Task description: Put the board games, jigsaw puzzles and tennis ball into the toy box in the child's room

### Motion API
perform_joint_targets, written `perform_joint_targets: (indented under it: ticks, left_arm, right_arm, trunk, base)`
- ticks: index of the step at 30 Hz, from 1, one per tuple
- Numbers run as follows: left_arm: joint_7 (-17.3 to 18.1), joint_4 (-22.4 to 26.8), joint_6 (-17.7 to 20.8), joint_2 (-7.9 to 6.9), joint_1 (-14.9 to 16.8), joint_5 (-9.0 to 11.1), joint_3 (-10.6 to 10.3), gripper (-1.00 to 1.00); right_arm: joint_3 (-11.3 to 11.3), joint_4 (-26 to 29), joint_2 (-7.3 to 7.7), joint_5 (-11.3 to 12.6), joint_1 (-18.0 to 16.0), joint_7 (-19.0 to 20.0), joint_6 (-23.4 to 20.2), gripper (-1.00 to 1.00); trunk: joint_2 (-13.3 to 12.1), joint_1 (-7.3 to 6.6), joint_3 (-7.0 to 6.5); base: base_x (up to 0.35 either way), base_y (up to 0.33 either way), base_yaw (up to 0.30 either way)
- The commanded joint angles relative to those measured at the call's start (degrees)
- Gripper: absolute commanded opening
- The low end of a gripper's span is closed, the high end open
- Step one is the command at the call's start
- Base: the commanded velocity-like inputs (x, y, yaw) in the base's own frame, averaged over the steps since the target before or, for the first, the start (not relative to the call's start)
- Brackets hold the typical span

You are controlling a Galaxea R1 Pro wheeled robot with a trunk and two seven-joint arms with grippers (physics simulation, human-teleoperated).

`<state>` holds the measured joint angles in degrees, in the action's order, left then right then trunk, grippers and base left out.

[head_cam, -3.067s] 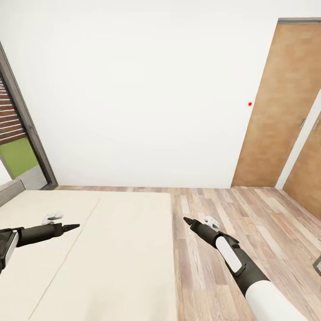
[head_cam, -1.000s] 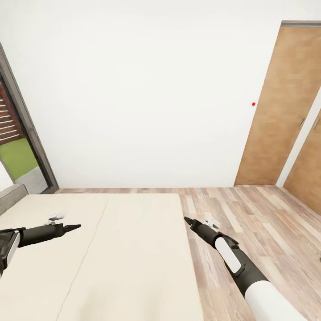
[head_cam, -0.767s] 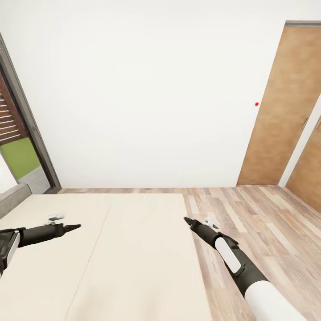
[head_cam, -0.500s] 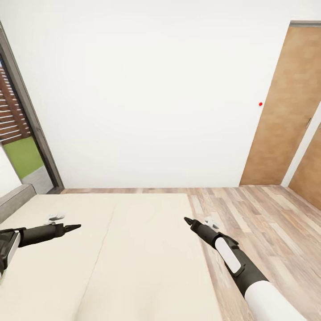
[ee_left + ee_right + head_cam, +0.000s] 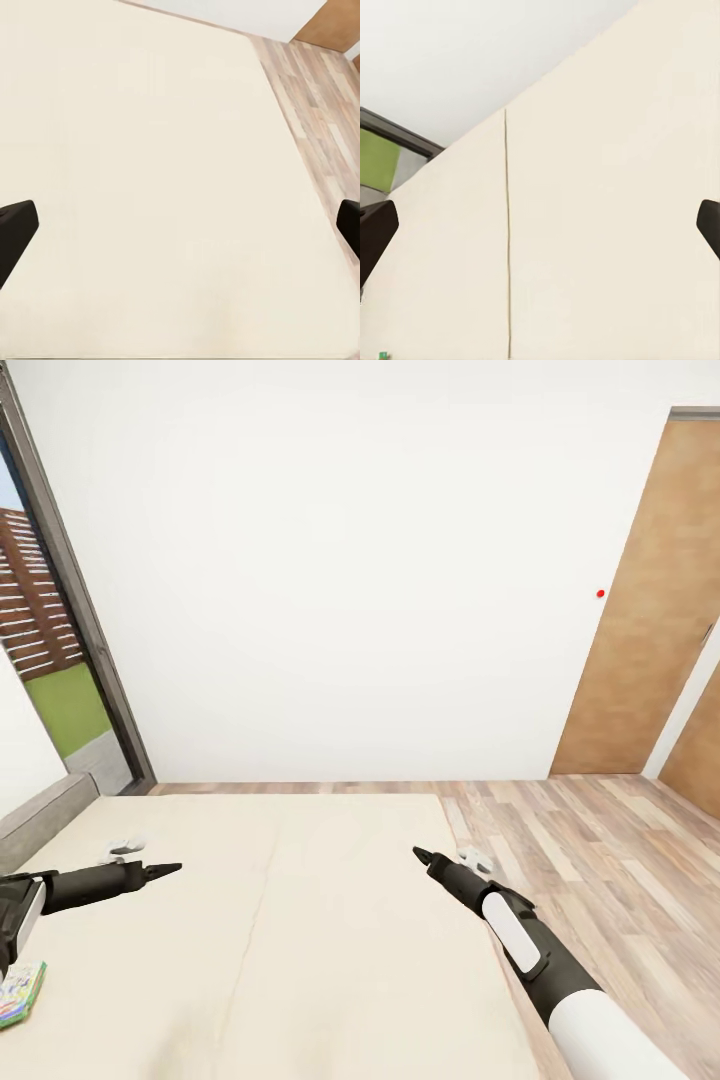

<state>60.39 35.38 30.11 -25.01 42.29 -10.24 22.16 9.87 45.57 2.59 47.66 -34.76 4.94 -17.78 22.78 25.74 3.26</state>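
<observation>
A: Which step is the robot carrying out here?

B: Judging from the layout, it is positioning itself at the bed (image 5: 300,920) to collect a board game (image 5: 20,992); nothing is being carried. The left gripper (image 5: 165,870) is hanging over the beige mattress at about 9 o'clock in the head view, and the right gripper (image 5: 420,854) is hanging near the mattress's right edge at about 4 o'clock.

A: How are the claws standing?

B: In each wrist view the two dark fingertips (image 5: 15,236) are sitting at opposite edges of the picture, so both claws are spread wide and are gripping nothing. The same is showing for the right fingertips (image 5: 373,236).

A: Where is the task's thing lying?

B: A corner of one board game is peeking in at 8 o'clock of the head view, flat on the mattress just beside the left forearm. A tiny green speck at 7 o'clock of the right wrist view may be the same box; it is too small to tell.

A: How is it looking?

B: It is appearing as a thin flat box with a green border and a pale, busy print; the lettering is not legible.

A: What is the next move calling for?

B: Probably bringing the box fully into view, then lowering the left claw over one edge, since a flat box on soft bedding offers little to pinch.
</observation>
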Motion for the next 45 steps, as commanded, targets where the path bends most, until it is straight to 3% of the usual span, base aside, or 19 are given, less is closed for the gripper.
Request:
perform_joint_targets:
  ticks: [1, 45]
  left_arm:
    - [0.4, 0.0, 0.5, 0.05, 0.1, -0.5, 0.3, 1.0]
    - [0.3, 0.0, 0.4, 0.05, 0.1, -0.5, 0.3, 1.0]
  right_arm:
    - [0.1, 0.0, 0.05, 0.2, -0.1, 0.0, -0.2, 1.0]
    - [0.1, 0.0, 0.05, 0.2, -0.1, 0.0, -0.2, 1.0]
  trunk:
    - [0.1, 0.04, 0.14]
    - [0.1, 0.04, 0.14]
  base:
    - [0.0, 0.28, 0.0]
    - [0.0, 0.28, 0.0]
